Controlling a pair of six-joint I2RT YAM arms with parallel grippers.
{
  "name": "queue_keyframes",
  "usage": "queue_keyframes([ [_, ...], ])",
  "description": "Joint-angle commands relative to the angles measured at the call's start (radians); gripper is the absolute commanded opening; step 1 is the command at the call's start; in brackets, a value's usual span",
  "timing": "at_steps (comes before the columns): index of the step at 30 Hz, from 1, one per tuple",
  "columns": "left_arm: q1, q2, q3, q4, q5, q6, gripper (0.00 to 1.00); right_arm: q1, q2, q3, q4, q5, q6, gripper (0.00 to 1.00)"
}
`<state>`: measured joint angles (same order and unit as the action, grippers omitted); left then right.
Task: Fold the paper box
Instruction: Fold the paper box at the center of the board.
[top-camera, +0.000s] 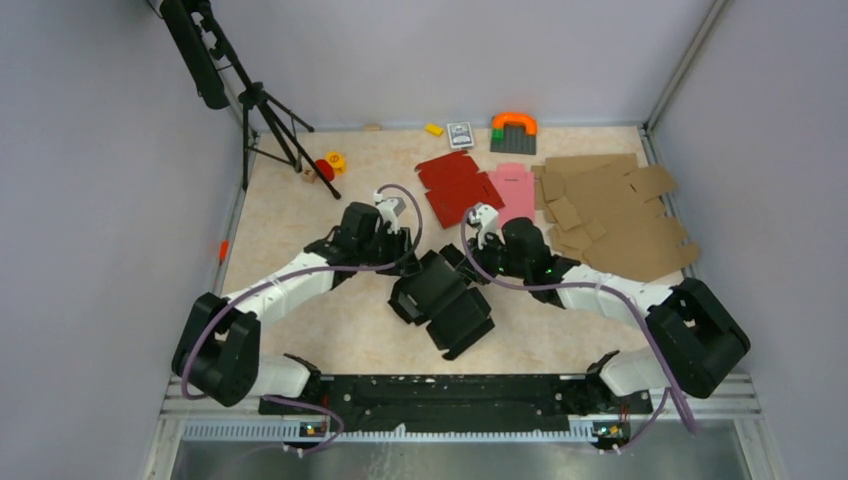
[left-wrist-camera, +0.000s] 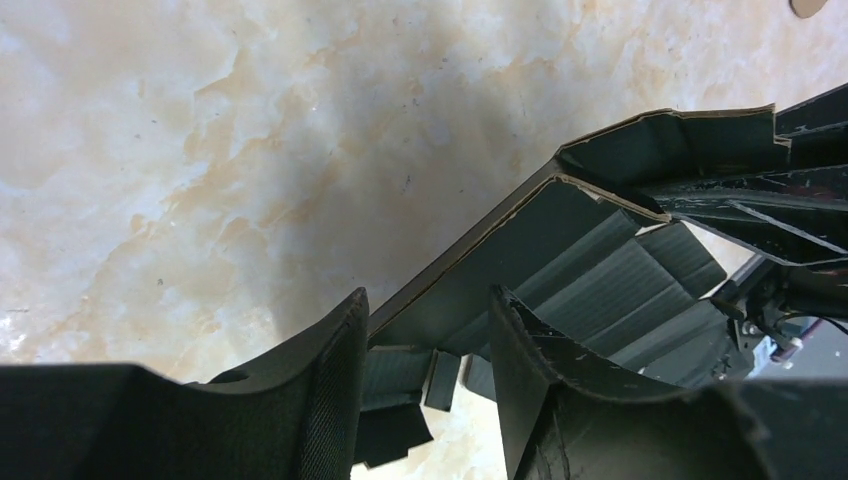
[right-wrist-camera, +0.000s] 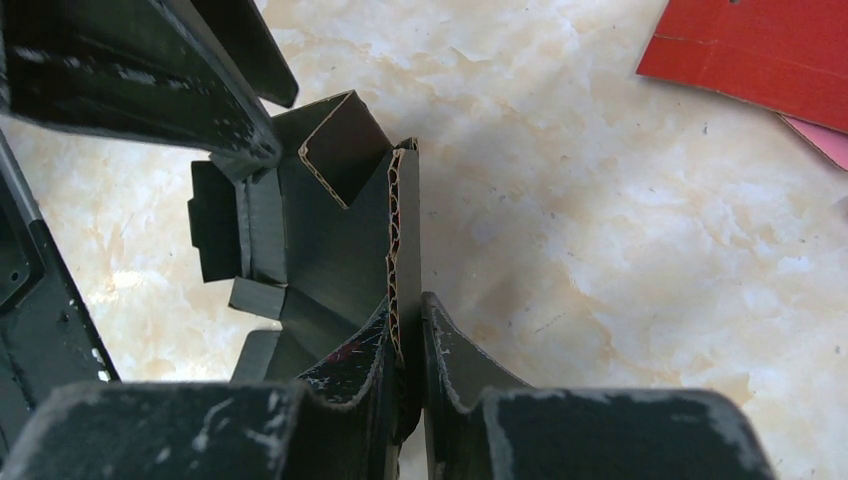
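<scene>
Paper box (top-camera: 440, 295): my right tool (right-wrist-camera: 408, 305) is pinching its wall, left tool (left-wrist-camera: 425, 300) straddling a panel, unclosed; uneven pulling is risking creases.

My left gripper (top-camera: 408, 252) and right gripper (top-camera: 468, 262) meet at the half-folded black cardboard box blank (top-camera: 447, 300); a flat red cardboard blank (top-camera: 455, 185) lies beyond

The left arm (top-camera: 280, 285) and the right arm (top-camera: 610, 292) both stretch forward and bend inward, so their wrists face each other low over the middle. The left end effector (left-wrist-camera: 425, 295) has its fingers apart, straddling a wall of the box (top-camera: 440, 295) without clamping it. The right end effector (right-wrist-camera: 405, 305) has its fingers pressed nearly together, pinching an upright edge of the box between them.
</scene>
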<state>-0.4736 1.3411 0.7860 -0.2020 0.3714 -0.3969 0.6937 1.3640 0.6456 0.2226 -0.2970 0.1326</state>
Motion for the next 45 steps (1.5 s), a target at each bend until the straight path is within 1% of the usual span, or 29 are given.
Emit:
queue_keyframes([
  [1, -0.039, 0.012, -0.022, 0.114, -0.066, 0.025, 0.49, 0.006, 0.012, -0.006, 0.081, -0.032, -0.006, 0.09],
  [3, -0.045, 0.022, -0.023, 0.119, -0.085, 0.029, 0.46, 0.006, 0.017, -0.004, 0.084, -0.036, -0.005, 0.09],
  [4, -0.047, 0.029, -0.021, 0.117, -0.083, 0.032, 0.42, 0.005, 0.018, -0.004, 0.086, -0.036, -0.004, 0.09],
  [5, -0.049, 0.036, -0.019, 0.111, -0.084, 0.038, 0.36, 0.006, 0.021, -0.004, 0.088, -0.034, -0.003, 0.09],
  [7, -0.062, 0.043, -0.007, 0.086, -0.114, 0.045, 0.21, 0.004, 0.026, 0.002, 0.087, -0.028, 0.003, 0.09],
  [8, -0.07, 0.043, -0.001, 0.075, -0.135, 0.048, 0.15, 0.004, 0.03, 0.006, 0.084, -0.028, 0.005, 0.09],
  [11, -0.104, 0.021, 0.004, 0.055, -0.2, 0.052, 0.08, 0.006, 0.037, 0.023, 0.072, -0.016, 0.033, 0.14],
  [14, -0.128, 0.004, 0.008, 0.03, -0.253, 0.035, 0.01, 0.006, 0.052, 0.049, 0.031, -0.002, 0.067, 0.23],
  [18, -0.131, 0.054, 0.06, -0.08, -0.319, -0.046, 0.0, 0.004, 0.081, 0.095, -0.08, 0.059, 0.131, 0.39],
  [19, -0.132, 0.074, 0.08, -0.13, -0.334, -0.064, 0.0, 0.004, 0.083, 0.1, -0.108, 0.088, 0.153, 0.44],
  [20, -0.133, 0.093, 0.098, -0.164, -0.351, -0.077, 0.0, 0.004, 0.079, 0.1, -0.136, 0.126, 0.182, 0.49],
  [22, -0.137, 0.12, 0.122, -0.21, -0.387, -0.087, 0.0, -0.001, 0.048, 0.082, -0.164, 0.173, 0.253, 0.55],
  [23, -0.137, 0.127, 0.132, -0.227, -0.407, -0.09, 0.0, -0.003, 0.027, 0.07, -0.175, 0.202, 0.287, 0.66],
  [24, -0.139, 0.133, 0.141, -0.245, -0.419, -0.092, 0.0, -0.006, 0.002, 0.059, -0.194, 0.24, 0.325, 0.74],
  [25, -0.14, 0.138, 0.152, -0.262, -0.428, -0.091, 0.0, -0.006, -0.023, 0.05, -0.215, 0.284, 0.351, 0.8],
  [29, -0.15, 0.147, 0.211, -0.346, -0.477, -0.073, 0.0, -0.01, -0.143, -0.01, -0.298, 0.357, 0.416, 0.88],
  [30, -0.153, 0.151, 0.234, -0.377, -0.488, -0.063, 0.0, -0.014, -0.165, -0.03, -0.306, 0.369, 0.446, 0.88],
  [32, -0.164, 0.168, 0.292, -0.448, -0.525, -0.046, 0.0, -0.023, -0.198, -0.083, -0.3, 0.345, 0.495, 0.87],
  [35, -0.178, 0.194, 0.375, -0.55, -0.56, -0.019, 0.0, -0.025, -0.21, -0.155, -0.234, 0.305, 0.574, 0.84],
  [37, -0.197, 0.213, 0.43, -0.606, -0.602, -0.011, 0.0, -0.025, -0.189, -0.193, -0.148, 0.273, 0.631, 0.82],
  [40, -0.247, 0.26, 0.51, -0.679, -0.713, -0.004, 0.0, -0.025, -0.132, -0.215, -0.044, 0.23, 0.732, 0.79],
  [45, -0.35, 0.385, 0.638, -0.789, -0.912, -0.006, 0.0, -0.021, -0.065, -0.243, 0.089, 0.241, 0.861, 0.72],
])
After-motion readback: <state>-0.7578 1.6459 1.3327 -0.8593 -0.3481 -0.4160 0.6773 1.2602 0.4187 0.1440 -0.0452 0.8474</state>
